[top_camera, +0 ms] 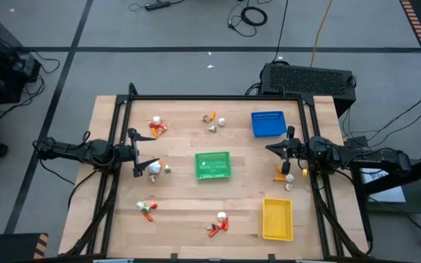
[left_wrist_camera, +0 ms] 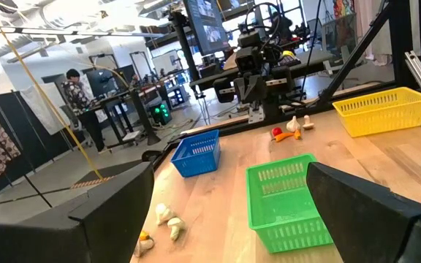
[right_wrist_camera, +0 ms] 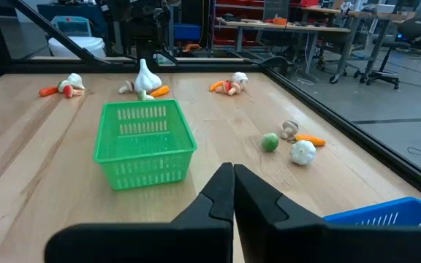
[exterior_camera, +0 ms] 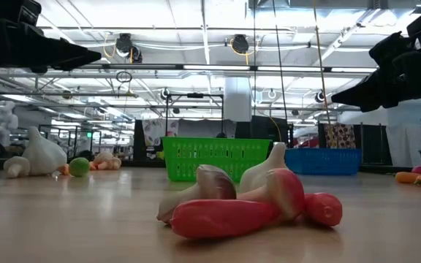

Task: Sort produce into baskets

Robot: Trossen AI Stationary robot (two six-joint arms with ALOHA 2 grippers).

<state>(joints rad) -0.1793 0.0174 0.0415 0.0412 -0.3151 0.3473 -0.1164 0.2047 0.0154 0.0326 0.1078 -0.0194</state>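
While both arms hang above the table, the state is as follows.

Left gripper [top_camera: 139, 159]: fingers [left_wrist_camera: 364, 204] spread wide, holding nothing, touching nothing; positioned at the left side, just beside a white piece [top_camera: 153, 169].
Right gripper [top_camera: 274, 149]: fingers [right_wrist_camera: 258, 197] pressed together, empty; positioned at the right side, between the blue basket [top_camera: 267, 123] and the yellow basket [top_camera: 277, 218].
Green basket [top_camera: 213, 165]: table centre, between the two grippers.
Blue basket: far right.
Yellow basket: near right.
Produce: small clusters scattered on the table [top_camera: 181, 204], none visible in a basket; red-and-white cluster [top_camera: 220, 223] near centre, orange pieces [top_camera: 283, 176] just beside the right gripper.
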